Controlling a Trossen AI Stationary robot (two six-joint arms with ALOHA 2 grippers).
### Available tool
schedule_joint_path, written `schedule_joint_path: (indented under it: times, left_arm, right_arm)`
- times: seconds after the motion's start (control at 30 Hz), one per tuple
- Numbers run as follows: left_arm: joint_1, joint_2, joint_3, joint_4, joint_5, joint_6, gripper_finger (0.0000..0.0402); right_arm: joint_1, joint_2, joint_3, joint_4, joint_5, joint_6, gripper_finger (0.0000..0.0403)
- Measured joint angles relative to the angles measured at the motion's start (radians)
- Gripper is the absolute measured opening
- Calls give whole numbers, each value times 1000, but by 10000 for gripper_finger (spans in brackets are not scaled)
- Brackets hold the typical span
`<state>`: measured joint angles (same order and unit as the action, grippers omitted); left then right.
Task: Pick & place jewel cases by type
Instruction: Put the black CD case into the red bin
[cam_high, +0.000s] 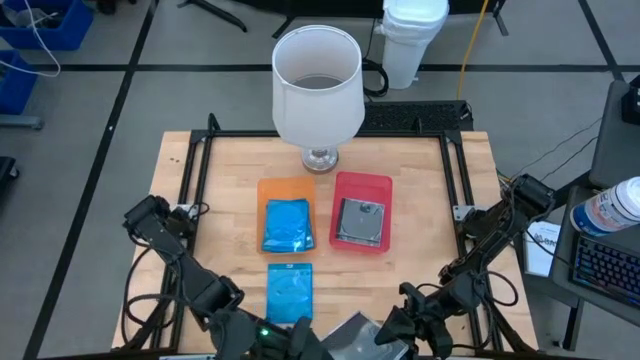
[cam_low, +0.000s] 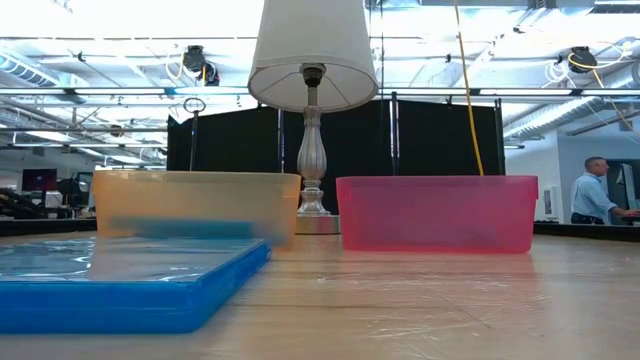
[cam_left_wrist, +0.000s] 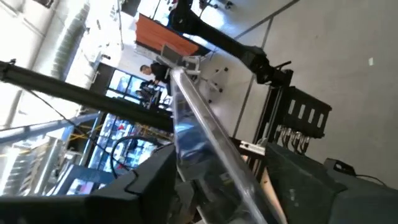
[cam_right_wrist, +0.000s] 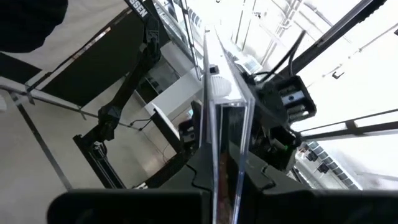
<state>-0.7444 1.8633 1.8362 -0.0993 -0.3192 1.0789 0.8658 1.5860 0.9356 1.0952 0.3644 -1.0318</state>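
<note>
Two blue jewel cases (cam_high: 288, 224), two grey cases (cam_high: 360, 222), two trays (cam_high: 362, 183).

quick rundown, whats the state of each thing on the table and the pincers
orange tray: holds a blue case
red tray: holds a grey case
second blue case: flat on the table, outside the trays
clear case: on edge, clamped by the right pincer
left pincer: opening
right pincer: shut on the clear case

blue jewel case (cam_high: 288, 224) in orange tray (cam_high: 268, 190), grey case (cam_high: 359, 221) in red tray (cam_high: 385, 185)

Bright overhead glare; wrist views seemingly blurred.
</note>
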Motion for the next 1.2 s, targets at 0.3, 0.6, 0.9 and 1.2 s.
schedule_joint_path:
  times: [0.3,0.6,0.9,1.2]
  left_arm:
    - [-116,-2,0,16,-339,11,313]
    - [-309,-6,0,-49,-929,-30,289]
    - [-423,-32,-25,-955,-850,-1151,219]
    - [-401,-29,-374,-866,-839,-1325,120]
  right_arm:
    - [6,0,-1,-38,69,29,19]
    - [7,-3,-1,-56,269,105,18]
    - [-16,-31,111,-56,765,218,18]
    - [-84,-83,312,-552,866,538,18]
